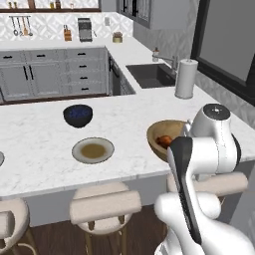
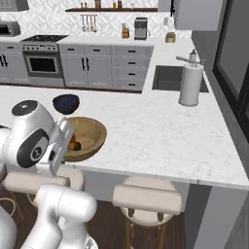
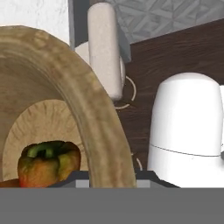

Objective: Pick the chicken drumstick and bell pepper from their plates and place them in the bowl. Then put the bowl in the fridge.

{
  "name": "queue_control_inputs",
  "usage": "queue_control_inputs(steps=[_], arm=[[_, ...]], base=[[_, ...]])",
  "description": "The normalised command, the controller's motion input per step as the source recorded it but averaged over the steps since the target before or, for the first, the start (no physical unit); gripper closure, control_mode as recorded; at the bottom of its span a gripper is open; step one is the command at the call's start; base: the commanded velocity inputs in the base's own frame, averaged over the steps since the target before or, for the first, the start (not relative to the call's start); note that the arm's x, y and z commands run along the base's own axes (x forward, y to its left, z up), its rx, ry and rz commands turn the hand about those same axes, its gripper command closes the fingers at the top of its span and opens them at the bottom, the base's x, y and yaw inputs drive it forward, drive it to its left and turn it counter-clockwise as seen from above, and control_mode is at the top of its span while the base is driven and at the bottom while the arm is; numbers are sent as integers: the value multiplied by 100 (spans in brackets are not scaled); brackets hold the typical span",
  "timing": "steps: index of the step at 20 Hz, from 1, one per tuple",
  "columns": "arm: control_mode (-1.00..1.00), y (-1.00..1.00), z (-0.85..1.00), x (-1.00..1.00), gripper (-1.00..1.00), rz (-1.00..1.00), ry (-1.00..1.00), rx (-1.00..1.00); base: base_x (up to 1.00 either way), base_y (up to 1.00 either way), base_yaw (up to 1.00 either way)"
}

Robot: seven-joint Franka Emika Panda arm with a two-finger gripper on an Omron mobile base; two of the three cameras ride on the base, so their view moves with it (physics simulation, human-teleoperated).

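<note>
Marble-topped table (image 1: pixel 45 149) runs across the middle of both base views, grey cabinets and a sink behind it.

Left base view: wooden bowl (image 1: pixel 160 130) is held in the air in front of the table's near edge, right of centre, partly behind the white arm. Something red-orange shows inside it. An empty plate (image 1: pixel 93 150) lies left of the bowl, well apart. A dark blue bowl (image 1: pixel 77 114) stands above that plate in the frame. A paper towel roll (image 1: pixel 185 78) stands upper right, beside the sink.

Right base view: same wooden bowl (image 2: pixel 90 136) appears lower left, the arm covering its left side; the plate is not visible from here.

Hand view: bowl rim arcs through the middle of the frame, very close. Bell pepper (image 3: pixel 49 163) rests inside the bowl, lower left, green stem up. A sliver of orange, lower-left corner, may be the drumstick; cannot tell. A stool (image 3: pixel 104 48) shows at top centre, beyond the rim.

End effector (image 3: pixel 111 181) closed on the wooden bowl's rim at the bottom of the hand view.
</note>
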Motion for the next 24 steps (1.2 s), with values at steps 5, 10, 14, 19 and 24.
queue_control_inputs(steps=[5,10,14,19,24], arm=[[100,0,0,0,100,0,0,0],[100,0,0,0,100,0,0,0],[100,0,0,0,100,0,0,0],[100,0,0,0,100,0,0,0],[100,0,0,0,100,0,0,0]], base=[[-92,34,13],[-68,100,40],[-12,100,38],[3,100,33],[22,100,28]])
